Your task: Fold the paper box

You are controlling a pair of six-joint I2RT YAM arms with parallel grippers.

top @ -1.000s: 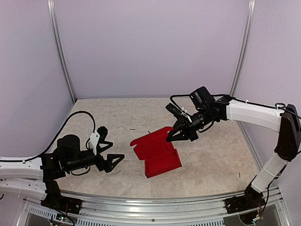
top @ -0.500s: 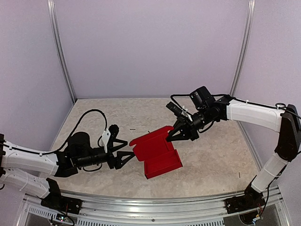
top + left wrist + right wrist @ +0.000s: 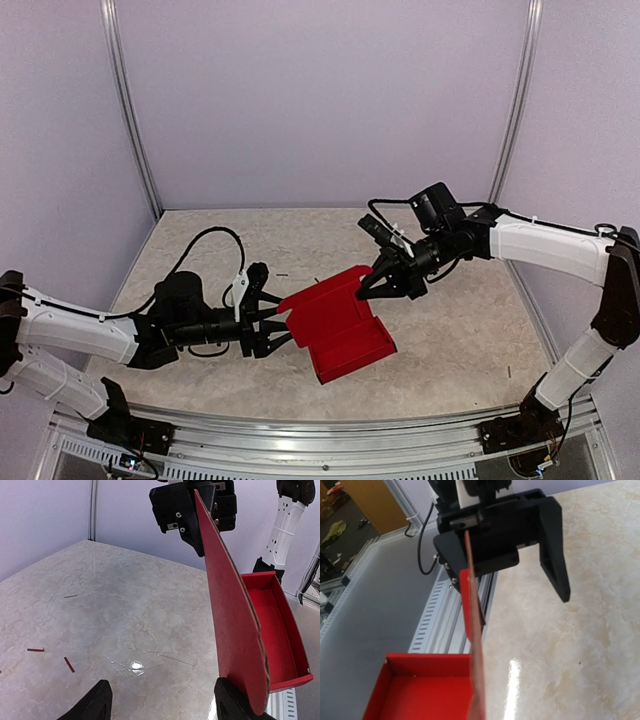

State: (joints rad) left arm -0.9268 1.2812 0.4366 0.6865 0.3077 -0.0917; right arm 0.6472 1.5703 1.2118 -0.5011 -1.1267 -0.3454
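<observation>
The right gripper (image 3: 368, 290) pinches the far end of the paper box's (image 3: 350, 345) tall flap (image 3: 322, 303). The flap's long side runs straight to the left gripper (image 3: 282, 330), which is nearer the free end. Its fingers are apart, and the flap sits beside one finger.

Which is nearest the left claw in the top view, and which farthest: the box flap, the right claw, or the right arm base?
1. The box flap, mid-table, its left edge right at the open left claw.
2. The right claw, farther right, shut on the flap's far edge.
3. The right arm base, at the table's near right corner.
</observation>
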